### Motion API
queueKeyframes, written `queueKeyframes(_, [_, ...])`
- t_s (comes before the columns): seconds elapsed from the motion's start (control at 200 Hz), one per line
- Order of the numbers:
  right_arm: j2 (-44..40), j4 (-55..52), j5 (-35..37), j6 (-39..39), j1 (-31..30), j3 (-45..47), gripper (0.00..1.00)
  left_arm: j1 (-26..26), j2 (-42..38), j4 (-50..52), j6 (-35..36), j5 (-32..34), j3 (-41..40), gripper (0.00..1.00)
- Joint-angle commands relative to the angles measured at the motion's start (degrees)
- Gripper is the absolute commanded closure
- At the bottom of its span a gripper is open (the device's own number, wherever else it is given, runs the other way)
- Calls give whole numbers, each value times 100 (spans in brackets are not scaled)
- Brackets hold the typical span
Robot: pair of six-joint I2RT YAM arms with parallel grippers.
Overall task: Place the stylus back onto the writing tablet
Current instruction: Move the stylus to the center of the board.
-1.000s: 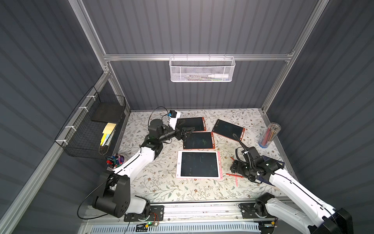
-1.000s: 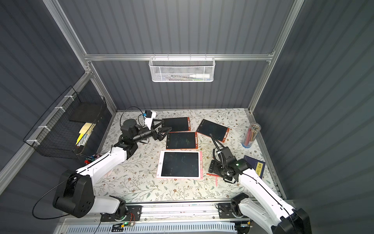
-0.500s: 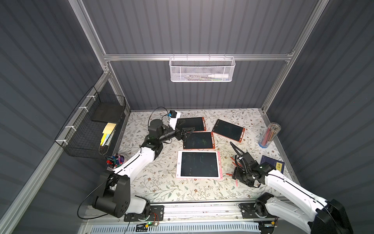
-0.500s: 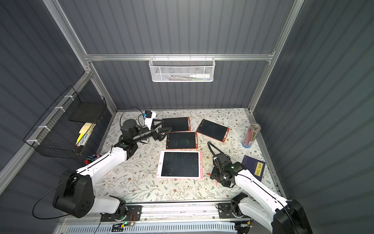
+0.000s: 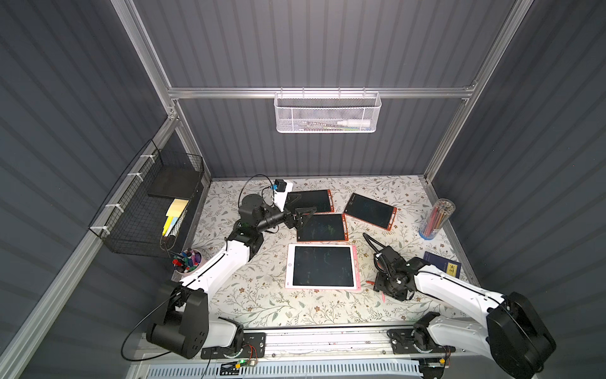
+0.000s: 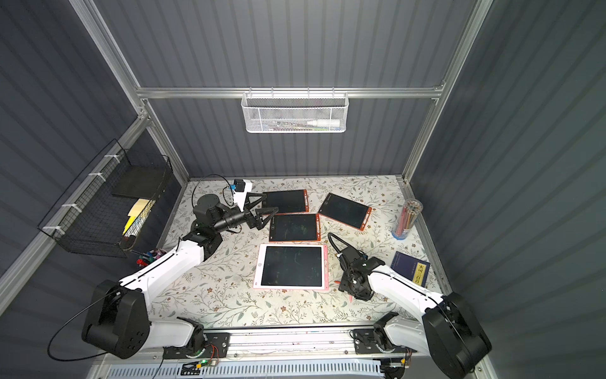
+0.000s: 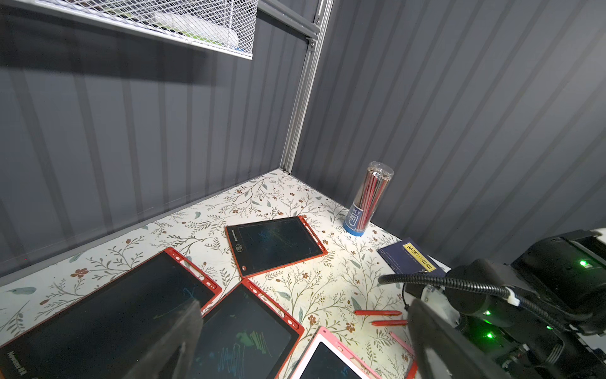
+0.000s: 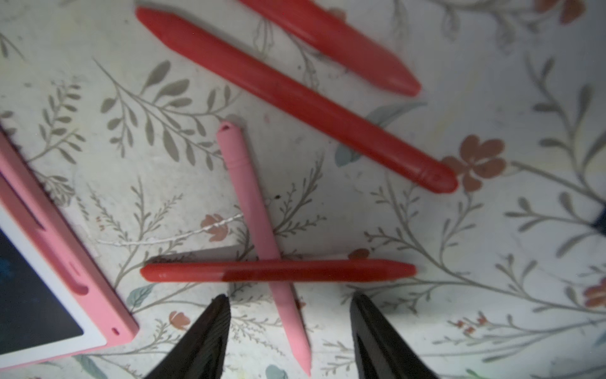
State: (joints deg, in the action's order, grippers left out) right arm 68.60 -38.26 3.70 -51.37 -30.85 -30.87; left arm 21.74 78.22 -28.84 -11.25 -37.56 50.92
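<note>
A pink stylus (image 8: 255, 203) lies on the floral table right of the pink-framed writing tablet (image 5: 323, 266), with a red stylus (image 8: 278, 271) lying across it. My right gripper (image 8: 291, 297) is low over them and open. Its fingertips stand either side of the pink stylus's pointed end, clear of it. In a top view only the pink stylus's tip (image 5: 382, 297) shows under the right wrist. My left gripper (image 5: 303, 213) hovers open and empty over the red tablets at the back left.
Two more red styluses (image 8: 295, 98) (image 8: 337, 42) lie close by. Three red-framed tablets (image 5: 310, 200) (image 5: 322, 227) (image 5: 370, 211) lie behind the pink one. A pencil tube (image 5: 437, 218) and a blue book (image 5: 442, 265) sit at the right, a marker cup (image 5: 187, 261) at the left.
My right gripper has come down and slightly forward onto the styluses, and its jaws have narrowed. The left arm has not moved.
</note>
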Motion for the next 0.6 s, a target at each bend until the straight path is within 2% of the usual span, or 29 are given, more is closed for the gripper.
queueKeyframes(0.0, [300,83,319,-39,-47,-127,39,41,-109,-96,-40,-44,-47,1])
queueKeyframes(0.34, [994,419,829,-92,-45,-551,42,50,-101,-54,-27,3,-46,1])
queueKeyframes(0.595, [1713,657,905,-118,-19,-1005,43,68,-114,-49,-27,30,-47,1])
